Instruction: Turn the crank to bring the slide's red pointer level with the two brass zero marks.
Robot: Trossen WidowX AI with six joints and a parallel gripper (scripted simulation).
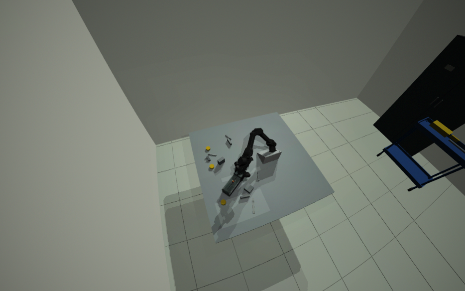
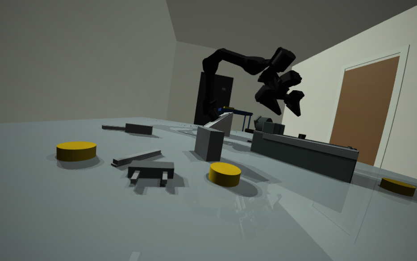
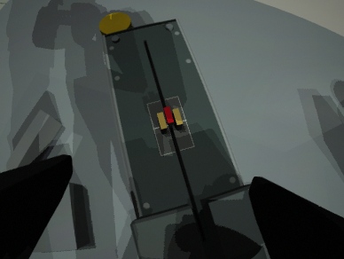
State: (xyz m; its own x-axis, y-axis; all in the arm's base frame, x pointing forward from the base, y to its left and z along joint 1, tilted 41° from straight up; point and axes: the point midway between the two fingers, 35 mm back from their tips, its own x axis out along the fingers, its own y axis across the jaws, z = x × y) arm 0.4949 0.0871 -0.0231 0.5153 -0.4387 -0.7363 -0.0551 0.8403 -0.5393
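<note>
The machine [image 1: 230, 188] [image 2: 301, 158] [image 3: 129, 146] is a long dark green box with a slot along its top. In the wrist view the red pointer [image 3: 168, 114] stands between the left brass mark [image 3: 162, 121] and the right brass mark [image 3: 177, 116]; it looks slightly farther toward the far end than their middle. The crank's dark handle [image 2: 249, 130] shows at the machine's near end in the exterior view; the wrist view does not show it. My gripper [image 2: 289, 114] [image 3: 164, 176] is open and empty, above the housing end of the machine, touching nothing.
A yellow disc [image 1: 223, 202] [image 2: 397, 187] [image 3: 115, 23] lies beyond the far end. A grey block [image 1: 221, 160] [image 2: 209, 144] and another yellow disc [image 1: 211, 166] [image 2: 224, 174] stand to one side. A second grey block [image 1: 249, 188] lies on the other side. A two-pegged block [image 2: 150, 169] lies farther off.
</note>
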